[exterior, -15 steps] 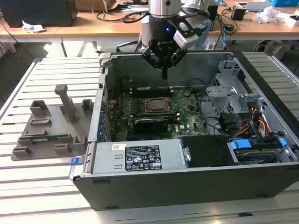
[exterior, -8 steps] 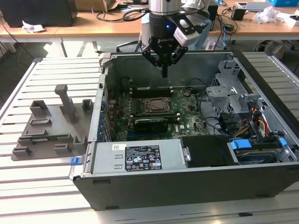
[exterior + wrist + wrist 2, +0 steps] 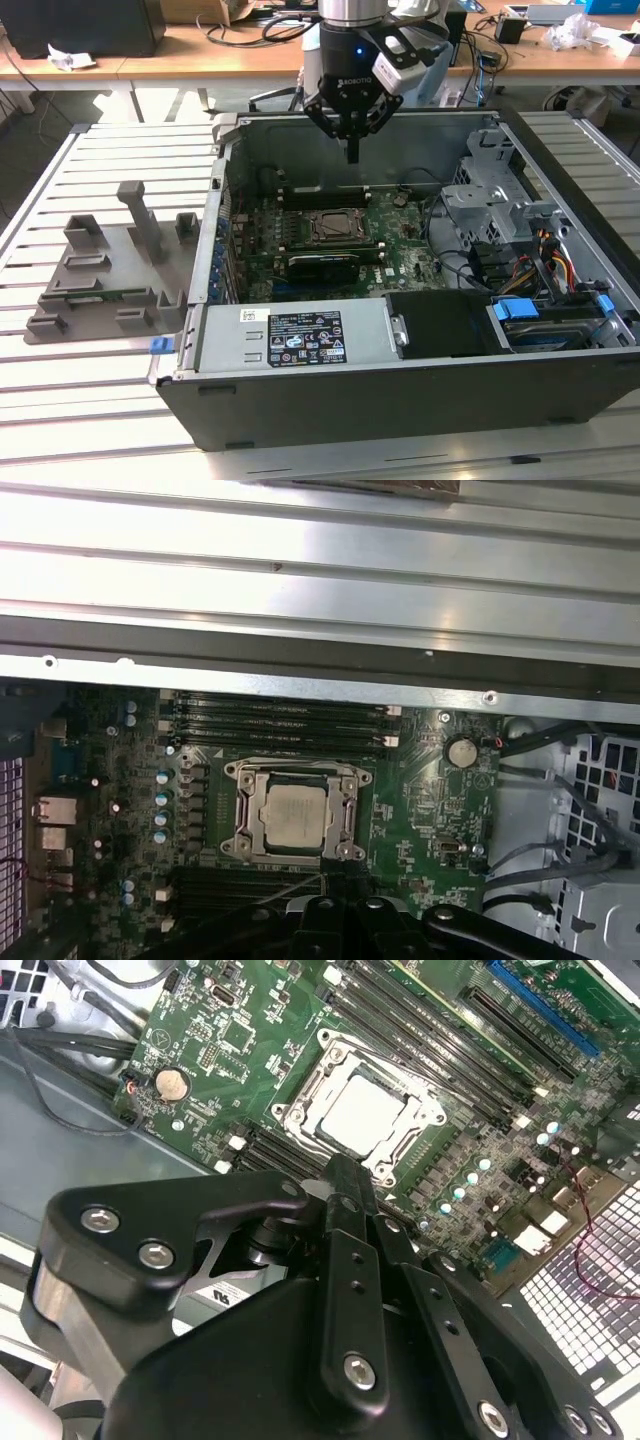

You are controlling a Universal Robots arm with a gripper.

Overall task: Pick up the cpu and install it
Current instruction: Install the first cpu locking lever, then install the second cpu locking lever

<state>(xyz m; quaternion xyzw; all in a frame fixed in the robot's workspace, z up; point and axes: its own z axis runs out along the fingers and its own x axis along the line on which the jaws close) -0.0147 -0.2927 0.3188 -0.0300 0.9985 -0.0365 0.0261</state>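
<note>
Gripper (image 3: 351, 152) hangs above the open PC case (image 3: 400, 400), over the motherboard (image 3: 400, 240). Jaws pressed together w/ no gap, holding nothing. The cpu (image 3: 300, 815) sits flat in the socket frame (image 3: 243, 815), also seen in second wrist view (image 3: 365, 1113), apart from jaws.

Bright, even room light is falling from above — the slatted table (image 3: 90, 150) is washing out near white in the exterior view. In the first wrist view, glare is blowing out the metal rails (image 3: 320, 550), while the motherboard (image 3: 420, 810) is sitting dimmer. The gripper (image 3: 345, 1175) is looming soft and dark in the second wrist view.
</note>
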